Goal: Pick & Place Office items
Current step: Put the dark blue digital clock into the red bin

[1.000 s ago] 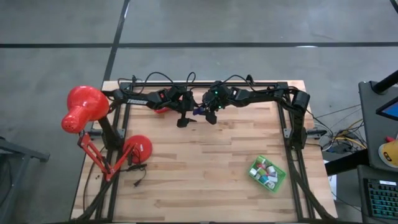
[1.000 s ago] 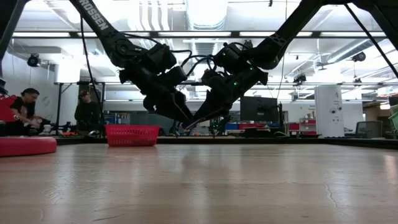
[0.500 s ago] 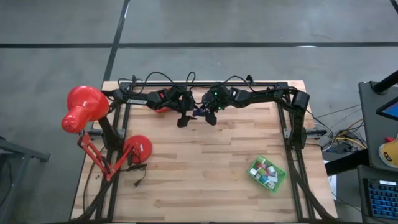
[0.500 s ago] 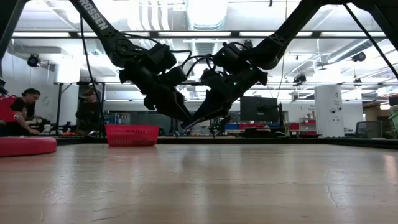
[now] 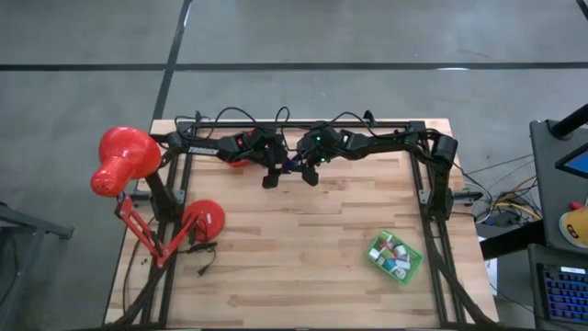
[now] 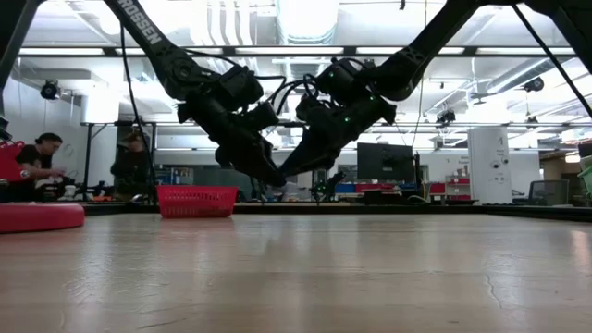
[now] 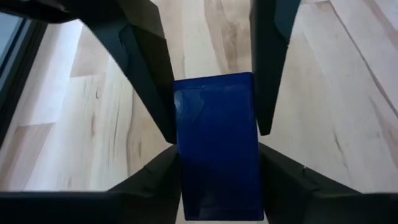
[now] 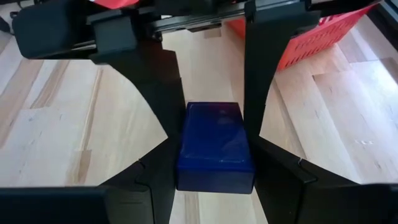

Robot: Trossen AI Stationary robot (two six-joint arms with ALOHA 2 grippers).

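Handover in mid-air, upper centre of the high view, above the far part of the table (image 5: 303,239). My right gripper (image 5: 299,165) is clamped on the navy block (image 8: 216,144); its two fingers (image 8: 155,112) press the block's long sides.

My left gripper (image 5: 280,170) meets it tip to tip. In the left wrist view the same navy block sits between my left fingers (image 7: 146,68), long axis running straight out along them; the fingers stand close against its sides, but I cannot tell whether they grip.

Both grippers are equally near the block; it lies between them. Judgement: release right only once left is firm. The red tray (image 6: 195,200) is left of centre in the low view, the green tray (image 5: 396,256) lower right in the high view.
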